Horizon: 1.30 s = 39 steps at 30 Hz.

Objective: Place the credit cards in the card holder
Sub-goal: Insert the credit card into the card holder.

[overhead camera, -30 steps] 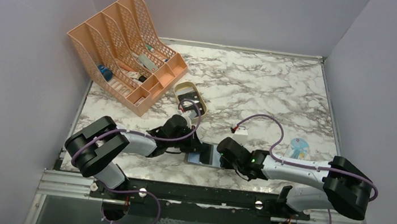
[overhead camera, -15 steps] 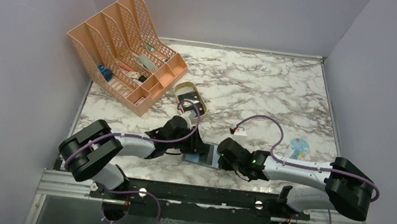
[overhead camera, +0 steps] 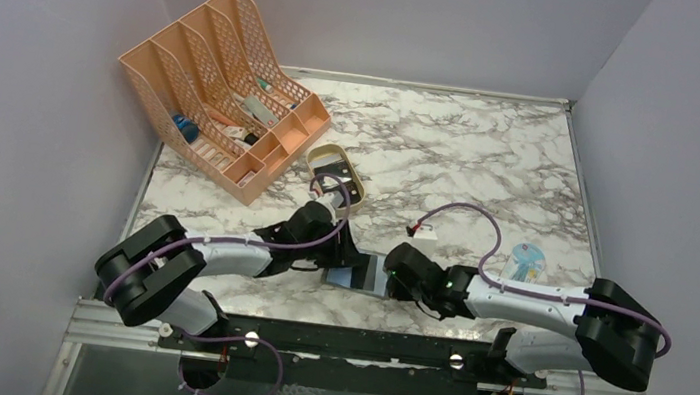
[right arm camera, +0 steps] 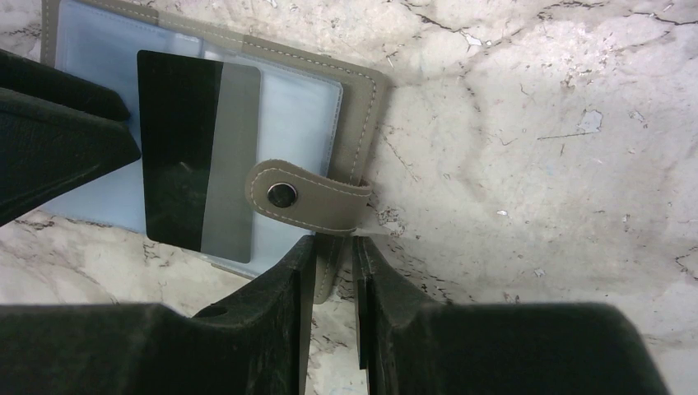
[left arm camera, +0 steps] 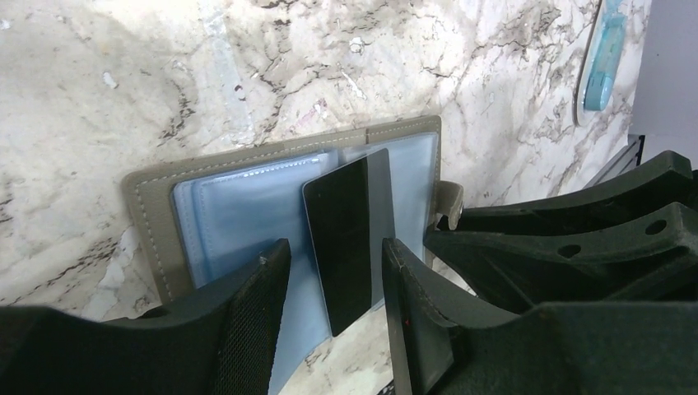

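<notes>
**Card lies between my left fingers, long axis straight ahead**

My left tool stands apart, one finger on each side of the black credit card and gripping nothing. The card lies flat on the open card holder, over the page nearer my right arm. Its long axis runs dead ahead of the tool, parallel to my fingers, and its near end sits well back between my fingers.

My right tool is nearly closed, clamped on the holder's cover edge just below the snap strap. That pins the holder down on the marble surface. From that side the card lies ahead and to the left, beyond the strap, so my left arm is plainly the nearer one to it.

I judge the coming move to be a push or pinch from the left tool, sliding the card sideways toward my right tool, into the pocket. Through the pocket's glossy film I cannot tell whether the side nearer my right tool has entered the slot.
</notes>
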Each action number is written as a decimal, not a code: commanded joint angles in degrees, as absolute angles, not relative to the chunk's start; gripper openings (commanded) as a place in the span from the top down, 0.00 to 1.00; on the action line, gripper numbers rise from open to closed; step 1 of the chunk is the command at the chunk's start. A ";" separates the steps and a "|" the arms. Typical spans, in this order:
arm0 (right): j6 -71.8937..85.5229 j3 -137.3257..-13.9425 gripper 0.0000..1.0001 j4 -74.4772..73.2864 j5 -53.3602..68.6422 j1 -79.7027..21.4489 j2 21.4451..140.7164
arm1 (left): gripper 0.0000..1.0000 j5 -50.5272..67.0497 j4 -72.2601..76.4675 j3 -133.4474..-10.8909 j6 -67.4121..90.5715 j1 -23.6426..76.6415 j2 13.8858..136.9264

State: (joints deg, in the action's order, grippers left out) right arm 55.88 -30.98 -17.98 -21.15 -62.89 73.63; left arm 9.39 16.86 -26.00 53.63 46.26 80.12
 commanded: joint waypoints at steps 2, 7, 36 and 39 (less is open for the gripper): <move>54.96 -31.00 0.77 -18.28 -21.91 -62.96 74.64 | 0.51 9.31 16.89 -26.97 53.75 47.76 83.39; 55.15 -30.79 0.77 -18.12 -22.23 -63.02 75.03 | 0.52 8.69 18.11 -28.02 54.93 49.78 85.19; 54.56 -31.79 0.70 -25.59 -27.33 -62.99 66.91 | 0.43 -0.95 15.52 -31.78 56.76 58.63 83.75; 54.61 -32.44 0.65 -27.25 -27.18 -63.02 64.54 | 0.39 -3.35 8.06 -34.86 53.81 58.63 82.49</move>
State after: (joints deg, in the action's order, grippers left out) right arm 54.59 -31.00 -23.75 -24.82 -62.89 67.57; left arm 1.04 17.19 -30.98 58.00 58.28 85.08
